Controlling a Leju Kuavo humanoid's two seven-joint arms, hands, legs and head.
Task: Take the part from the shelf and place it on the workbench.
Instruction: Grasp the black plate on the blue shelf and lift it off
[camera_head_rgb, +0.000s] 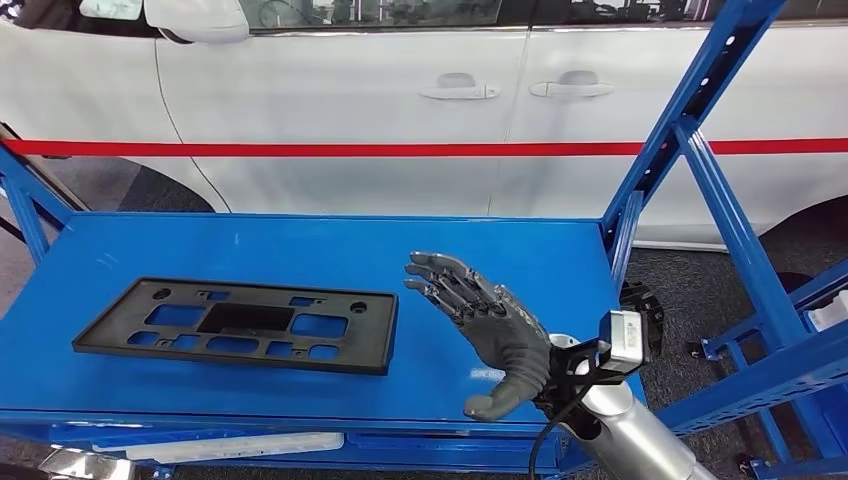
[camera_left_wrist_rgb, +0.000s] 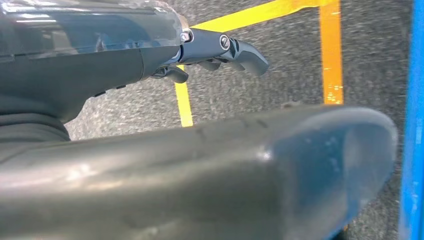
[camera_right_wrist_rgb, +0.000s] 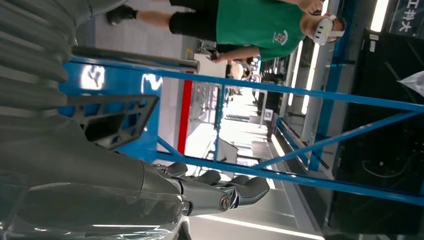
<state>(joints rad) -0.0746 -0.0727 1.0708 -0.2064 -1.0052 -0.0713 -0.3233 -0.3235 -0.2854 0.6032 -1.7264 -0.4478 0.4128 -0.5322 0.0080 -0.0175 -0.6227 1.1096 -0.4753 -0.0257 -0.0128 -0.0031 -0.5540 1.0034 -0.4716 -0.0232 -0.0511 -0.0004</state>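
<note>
Right hand (camera_head_rgb: 490, 330) hovers over the blue shelf (camera_head_rgb: 300, 250) with its fingers spread and nothing in it, off to one side of the black plastic part (camera_head_rgb: 240, 325) and clear of it. That part lies flat on the shelf, toward the front edge, with a white car (camera_head_rgb: 400, 100) behind the shelf. Left hand (camera_left_wrist_rgb: 220, 50) hangs over grey floor marked with yellow lines (camera_left_wrist_rgb: 330, 50), just beside the shelf's blue edge, fingers loosely extended and holding nothing.
</note>
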